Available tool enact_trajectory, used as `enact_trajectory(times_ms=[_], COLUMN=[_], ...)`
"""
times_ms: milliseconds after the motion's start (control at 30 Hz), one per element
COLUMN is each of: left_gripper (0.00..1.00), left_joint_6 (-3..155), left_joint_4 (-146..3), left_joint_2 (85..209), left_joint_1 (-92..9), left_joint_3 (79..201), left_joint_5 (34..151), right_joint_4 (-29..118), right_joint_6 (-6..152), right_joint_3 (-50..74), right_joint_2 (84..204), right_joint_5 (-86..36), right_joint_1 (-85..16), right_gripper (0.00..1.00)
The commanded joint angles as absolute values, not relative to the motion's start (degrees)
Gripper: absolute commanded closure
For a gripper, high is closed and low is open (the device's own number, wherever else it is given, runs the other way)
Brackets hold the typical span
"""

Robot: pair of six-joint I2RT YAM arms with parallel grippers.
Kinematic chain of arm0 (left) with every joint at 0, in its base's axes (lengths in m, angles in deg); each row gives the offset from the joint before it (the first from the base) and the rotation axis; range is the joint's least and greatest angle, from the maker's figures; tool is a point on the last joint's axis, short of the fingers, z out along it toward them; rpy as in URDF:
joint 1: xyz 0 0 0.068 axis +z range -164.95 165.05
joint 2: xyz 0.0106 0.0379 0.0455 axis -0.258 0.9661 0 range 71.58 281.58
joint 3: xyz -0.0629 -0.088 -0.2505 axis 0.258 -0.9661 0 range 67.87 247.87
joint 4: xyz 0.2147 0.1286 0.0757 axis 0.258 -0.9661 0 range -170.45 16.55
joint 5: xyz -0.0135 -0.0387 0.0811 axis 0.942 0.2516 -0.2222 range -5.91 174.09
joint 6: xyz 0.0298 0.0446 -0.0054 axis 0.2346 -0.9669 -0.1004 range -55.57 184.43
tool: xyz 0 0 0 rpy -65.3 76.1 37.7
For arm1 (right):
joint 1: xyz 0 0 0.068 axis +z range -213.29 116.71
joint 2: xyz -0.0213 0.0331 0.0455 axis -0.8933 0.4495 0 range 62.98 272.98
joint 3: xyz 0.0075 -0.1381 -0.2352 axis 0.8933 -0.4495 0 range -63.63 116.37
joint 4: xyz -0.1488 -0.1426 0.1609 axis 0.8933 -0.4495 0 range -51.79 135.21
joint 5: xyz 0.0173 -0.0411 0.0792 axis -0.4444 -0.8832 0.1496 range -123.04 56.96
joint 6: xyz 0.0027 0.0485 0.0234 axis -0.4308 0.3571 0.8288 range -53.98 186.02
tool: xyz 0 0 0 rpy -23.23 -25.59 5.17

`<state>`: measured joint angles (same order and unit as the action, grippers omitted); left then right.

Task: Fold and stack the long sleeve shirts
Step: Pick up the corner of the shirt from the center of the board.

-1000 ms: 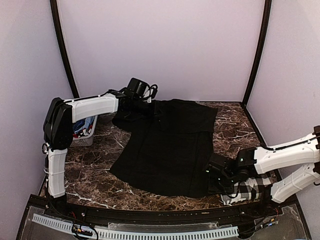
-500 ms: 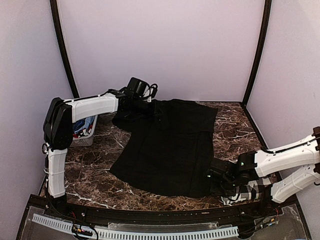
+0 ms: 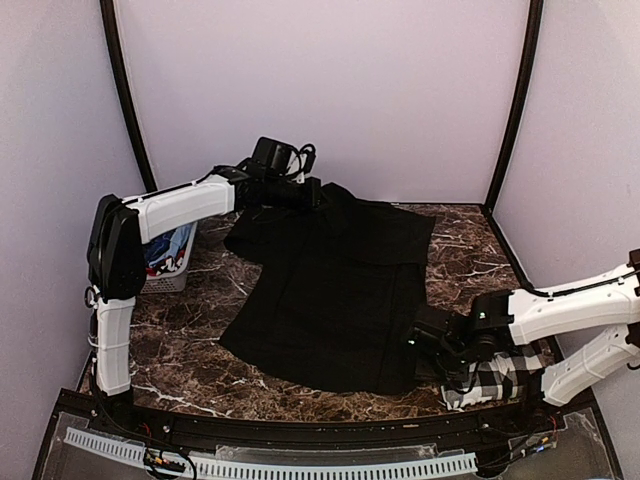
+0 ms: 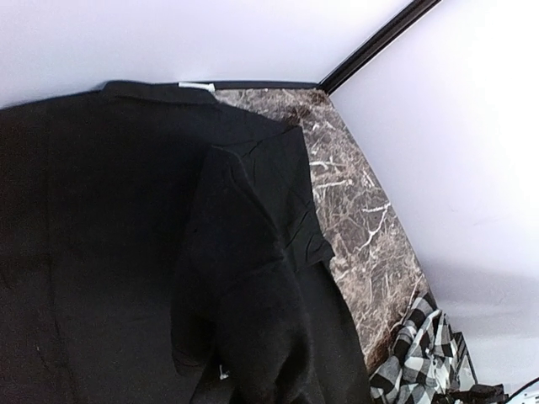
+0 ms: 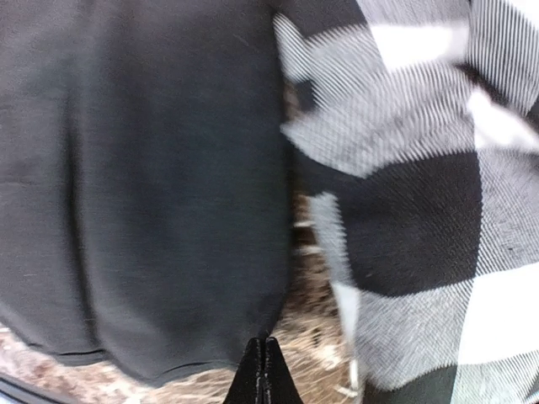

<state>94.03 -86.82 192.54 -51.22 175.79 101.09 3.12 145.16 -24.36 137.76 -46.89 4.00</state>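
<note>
The black shirt lies on the left, the checked shirt on the right, some brown bench shows between them, and the claw tips are pressed together.

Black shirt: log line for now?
black shirt: spread, far edge raised | left hand: gripping it | right hand: shut by hem | checked shirt: bunched

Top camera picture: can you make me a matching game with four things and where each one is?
Things:
1. black shirt
2. checked shirt
3. white basket
4. left gripper

Places:
A. near right corner of the table
B. at the table's left edge
C. spread over the middle of the table
D. at the middle of the black shirt's far edge

Pairs: 1-C, 2-A, 3-B, 4-D
</note>
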Motion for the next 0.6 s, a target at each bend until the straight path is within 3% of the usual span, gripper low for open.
enact_trajectory(times_ms=[0, 233, 567], left_gripper=[1.00, 1.00, 1.00], left_joint_6=[93.00, 92.35, 87.71], left_joint_4=[-83.17, -82.00, -82.58], left_joint_2=[192.03, 193.17, 193.96], left_joint_1=[-51.04, -48.52, -43.90], left_joint_3=[180.80, 184.62, 184.41], left_joint_5=[98.44, 99.01, 98.99], right_joint_4=[-0.70, 1.84, 11.27], right_joint_6=[141.27, 129.18, 114.68], right_joint_3=[-18.13, -6.61, 11.49], right_joint_2=[136.46, 144.25, 164.87], right_joint_5=[-50.66, -49.94, -41.31], right_joint_1=[4.91, 5.00, 4.51], right_gripper=[1.00, 1.00, 1.00])
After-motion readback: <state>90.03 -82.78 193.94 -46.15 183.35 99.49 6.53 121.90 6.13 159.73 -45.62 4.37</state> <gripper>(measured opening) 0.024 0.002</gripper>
